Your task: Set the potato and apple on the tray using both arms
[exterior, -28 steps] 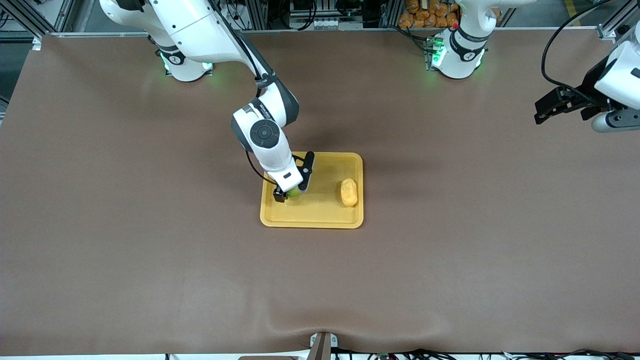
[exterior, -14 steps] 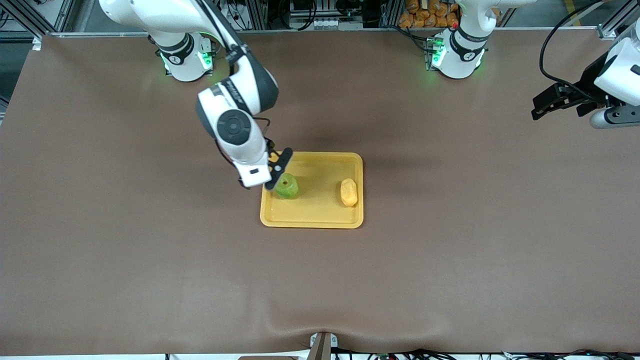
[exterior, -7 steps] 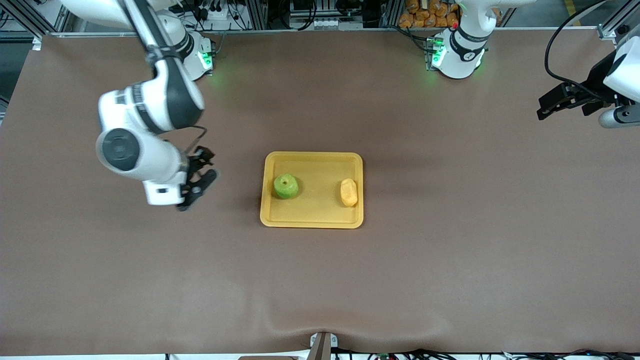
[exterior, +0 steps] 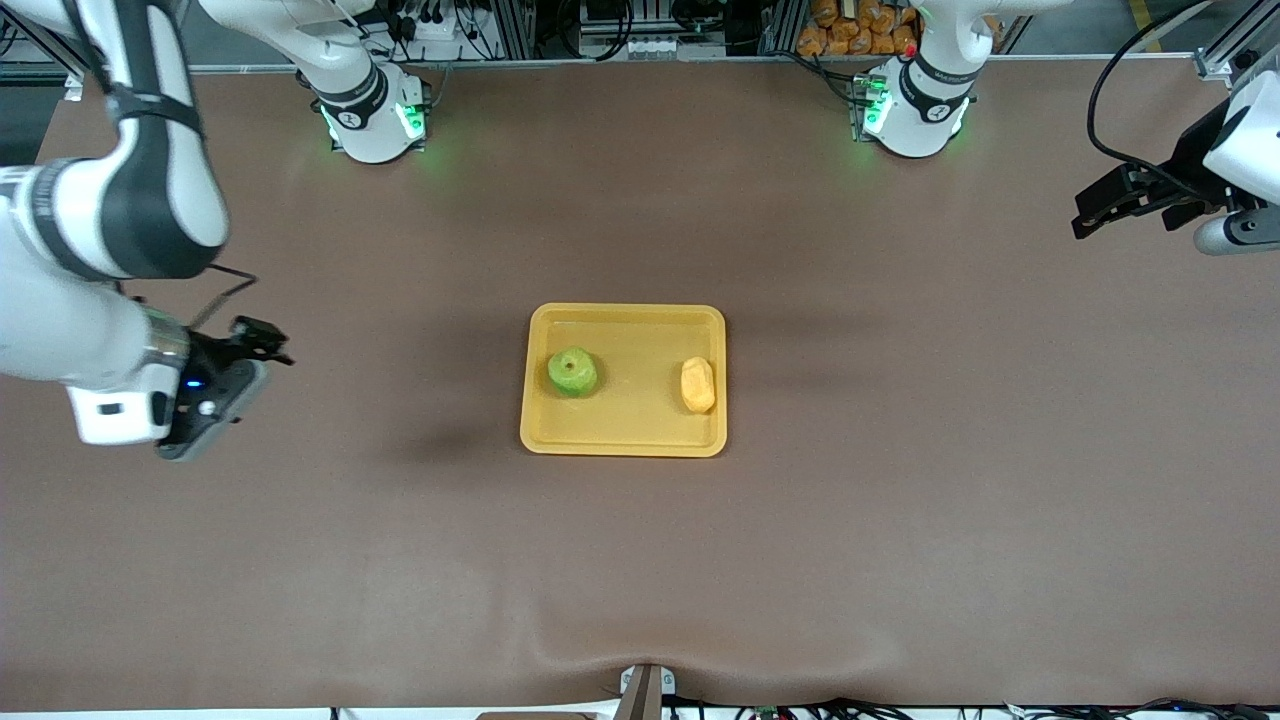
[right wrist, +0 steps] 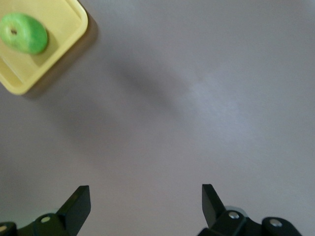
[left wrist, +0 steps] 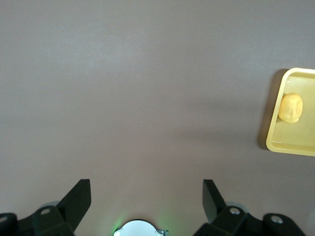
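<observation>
The yellow tray (exterior: 640, 405) lies mid-table. The green apple (exterior: 572, 372) sits on it at the right arm's end, and the yellow-orange potato (exterior: 697, 385) sits on it at the left arm's end. My right gripper (exterior: 262, 343) is open and empty, up over bare table well off the tray toward the right arm's end. Its wrist view shows the apple (right wrist: 23, 33) on a tray corner (right wrist: 66, 29), clear of the gripper (right wrist: 145, 206). My left gripper (exterior: 1095, 212) waits open and empty (left wrist: 146, 204) over the left arm's end. Its view shows the potato (left wrist: 291, 107) on the tray (left wrist: 290, 143).
A brown cloth (exterior: 640, 560) covers the whole table. The arm bases (exterior: 370, 120) (exterior: 915, 110) stand lit green along the edge farthest from the front camera. Orange packets (exterior: 860, 25) lie off the table past that edge. A clamp (exterior: 645, 690) sits at the near edge.
My right gripper let go of the apple on the tray, rose and swung away toward the right arm's end. The apple and potato stay put. The left arm barely moved.
</observation>
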